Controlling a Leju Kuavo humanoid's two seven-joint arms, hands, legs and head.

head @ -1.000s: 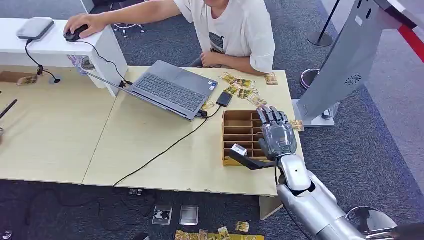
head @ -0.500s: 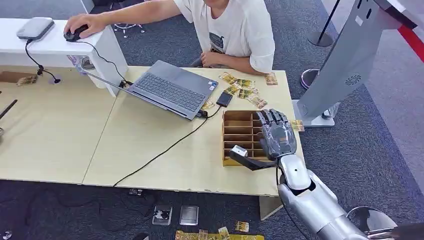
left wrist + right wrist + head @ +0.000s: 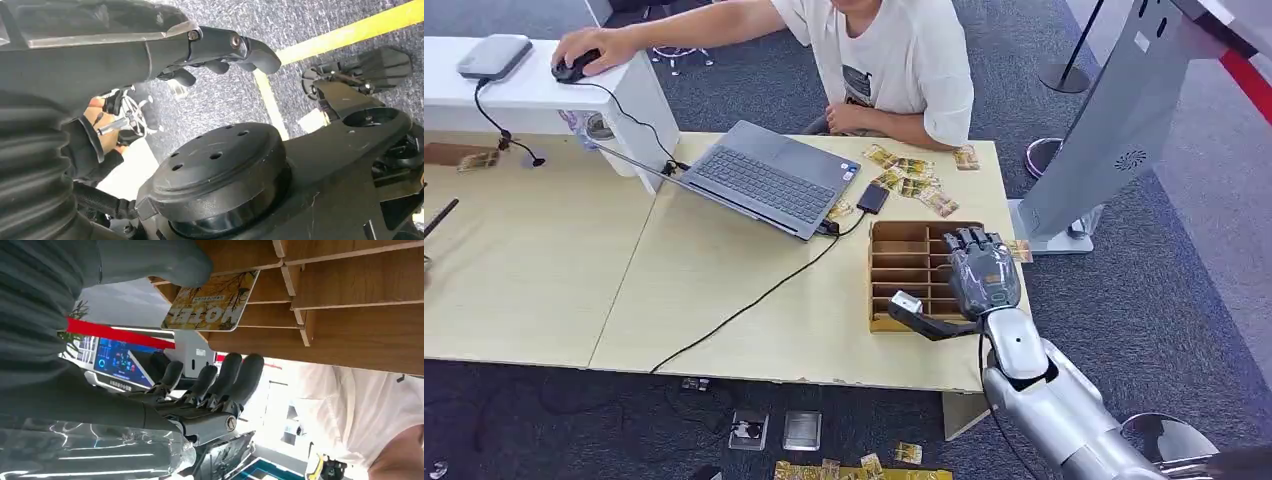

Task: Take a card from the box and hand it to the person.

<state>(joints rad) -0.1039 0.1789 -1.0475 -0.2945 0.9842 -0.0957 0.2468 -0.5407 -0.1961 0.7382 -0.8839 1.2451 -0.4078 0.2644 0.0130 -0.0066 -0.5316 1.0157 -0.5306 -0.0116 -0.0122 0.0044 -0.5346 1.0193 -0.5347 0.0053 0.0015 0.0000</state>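
The wooden slotted box (image 3: 902, 262) stands at the table's right end. My right hand (image 3: 980, 278) hovers over its right side, fingers spread and pointing away from me, thumb close by the palm, over the box. In the right wrist view a yellow card (image 3: 212, 302) sticks out of a slot in the box (image 3: 350, 287). The thumb (image 3: 150, 260) touches the card's edge, while the fingers (image 3: 227, 375) stay apart from it. The person (image 3: 894, 60) in a white shirt sits behind the table. My left hand (image 3: 215, 45) hangs by my body and holds nothing.
An open laptop (image 3: 769, 178) sits left of the box, and a black cable (image 3: 754, 300) runs from it across the table. Several loose cards (image 3: 911, 178) lie between the box and the person. More cards (image 3: 864, 468) lie on the floor. A grey stand (image 3: 1114, 130) rises on the right.
My right hand has drawn back slightly toward me and sunk lower over the box, and its fingers have bent down a little. The person has not moved.
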